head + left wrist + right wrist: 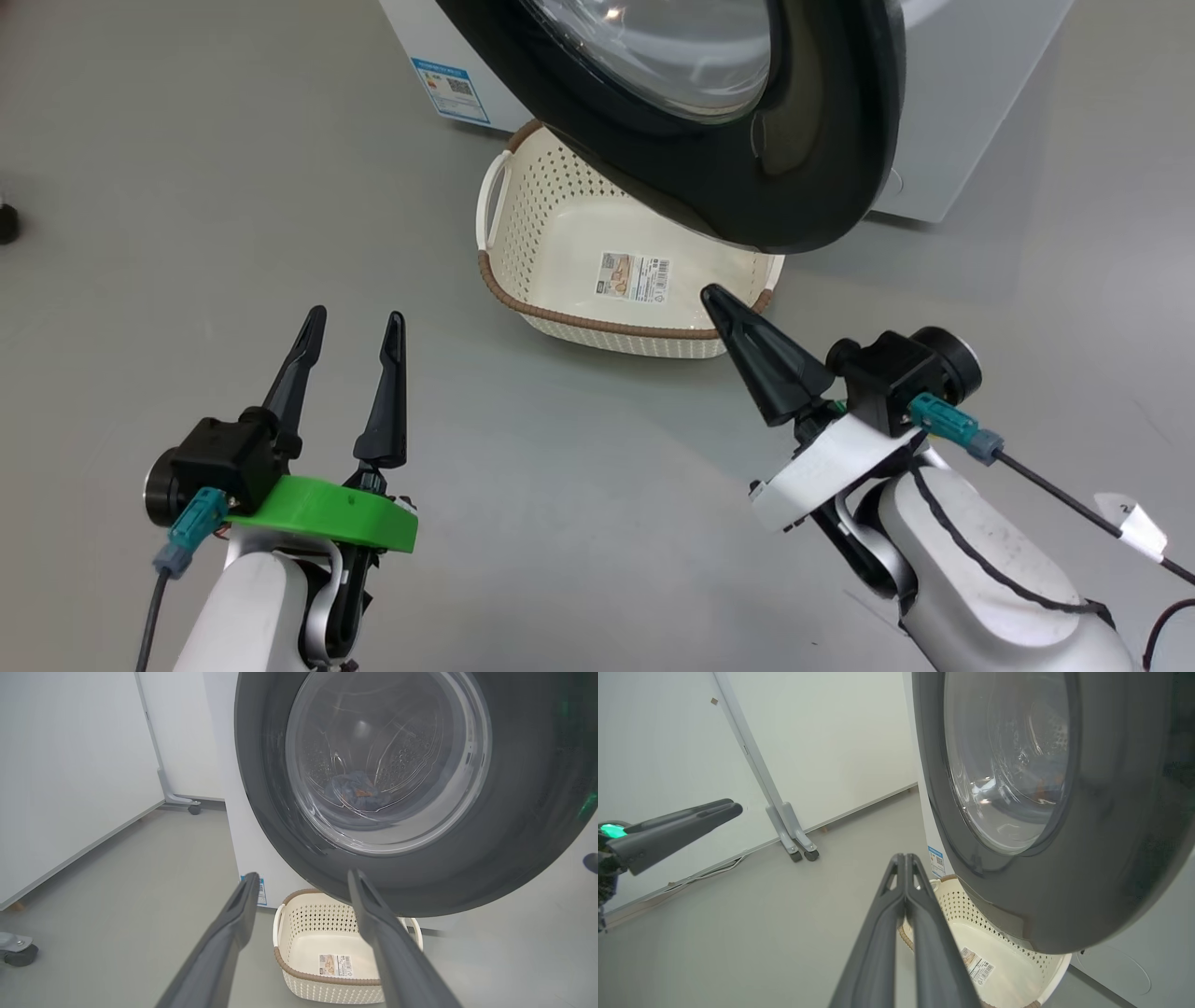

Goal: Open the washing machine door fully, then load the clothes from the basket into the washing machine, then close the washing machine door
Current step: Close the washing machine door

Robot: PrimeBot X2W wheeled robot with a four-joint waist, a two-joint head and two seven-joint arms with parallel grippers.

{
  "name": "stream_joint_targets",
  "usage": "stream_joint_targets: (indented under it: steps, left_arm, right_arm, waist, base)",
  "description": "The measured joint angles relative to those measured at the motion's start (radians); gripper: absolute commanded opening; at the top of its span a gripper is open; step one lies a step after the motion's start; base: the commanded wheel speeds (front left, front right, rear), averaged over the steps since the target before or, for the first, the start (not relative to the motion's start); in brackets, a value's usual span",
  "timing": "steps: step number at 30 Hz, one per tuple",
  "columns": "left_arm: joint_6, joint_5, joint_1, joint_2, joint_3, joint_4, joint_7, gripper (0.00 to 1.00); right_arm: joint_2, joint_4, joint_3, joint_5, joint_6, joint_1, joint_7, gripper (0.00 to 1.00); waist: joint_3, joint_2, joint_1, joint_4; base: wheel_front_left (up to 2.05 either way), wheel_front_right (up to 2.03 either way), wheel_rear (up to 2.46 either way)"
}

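Note:
The glossy black washing machine door (803, 159) stands partly swung out and overhangs the far end of the basket (597, 338). The cream basket holds nothing but the label on its bottom. Through the door's glass (387, 760) I see light blue clothes (357, 792) lying in the drum. The white washing machine (971, 93) rises behind the door. My left gripper (357, 317) hovers open and empty over the floor, left of the basket. My right gripper (711, 297) is shut with nothing in it, its tip over the basket's near right rim, just below the door's lower edge (1017, 933).
A white panel on a castered stand (784, 826) runs along the left side. Another caster (18, 952) sits near my left arm, and a small dark object (6, 224) lies at the far left. Grey floor (579, 523) spreads between me and the basket.

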Motion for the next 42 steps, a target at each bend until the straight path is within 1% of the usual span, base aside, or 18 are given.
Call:
stream_joint_targets:
  steps: [9, 11, 27, 30, 34, 38, 42]
  left_arm:
    - [0.0, -0.009, -0.03, -0.003, 0.0, -0.011, 0.0, 1.0]
    - [0.0, -0.01, -0.037, -0.003, 0.0, -0.012, 0.0, 1.0]
    - [-0.003, -0.036, -0.068, -0.01, -0.011, -0.012, 0.0, 1.0]
    - [-0.003, -0.037, -0.079, -0.011, -0.015, -0.013, 0.0, 1.0]
    - [-0.003, -0.037, -0.086, -0.012, -0.02, -0.018, 0.0, 1.0]
    - [-0.003, -0.037, -0.099, -0.013, -0.032, -0.028, 0.0, 1.0]
    - [-0.003, -0.037, -0.12, -0.015, -0.04, -0.037, 0.0, 1.0]
  right_arm:
    - [-0.019, 0.066, -0.08, -0.002, -0.002, -0.107, -0.01, 0.0]
    - [-0.018, 0.079, -0.094, -0.002, -0.009, -0.127, -0.012, 0.0]
    - [-0.013, 0.166, -0.157, -0.001, -0.012, -0.238, -0.028, 0.0]
    - [-0.012, 0.171, -0.172, -0.001, -0.028, -0.268, -0.035, 0.0]
    - [-0.011, 0.177, -0.194, -0.001, -0.03, -0.312, -0.035, 0.0]
    - [-0.02, 0.185, -0.221, -0.003, -0.043, -0.361, -0.035, 0.0]
    - [-0.028, 0.197, -0.241, -0.005, -0.047, -0.402, -0.037, 0.0]
  waist:
    - [0.066, 0.0, 0.0001, 0.036]
    - [0.078, 0.0, 0.0, 0.04]
    - [0.14, 0.0, 0.0, 0.045]
    - [0.151, 0.0, 0.0, 0.044]
    - [0.168, 0.0, 0.0, 0.041]
    - [0.188, 0.0, 0.0001, 0.038]
    - [0.208, 0.0, 0.0, 0.037]
  base:
    - [0.0, 0.0, 0.0]
    - [0.0, 0.0, 0.0]
    - [0.0, 0.0, 0.0]
    - [0.0, 0.0, 0.0]
    - [0.0, 0.0, 0.0]
    - [0.0, 0.0, 0.0]
    - [0.0, 0.0, 0.0]
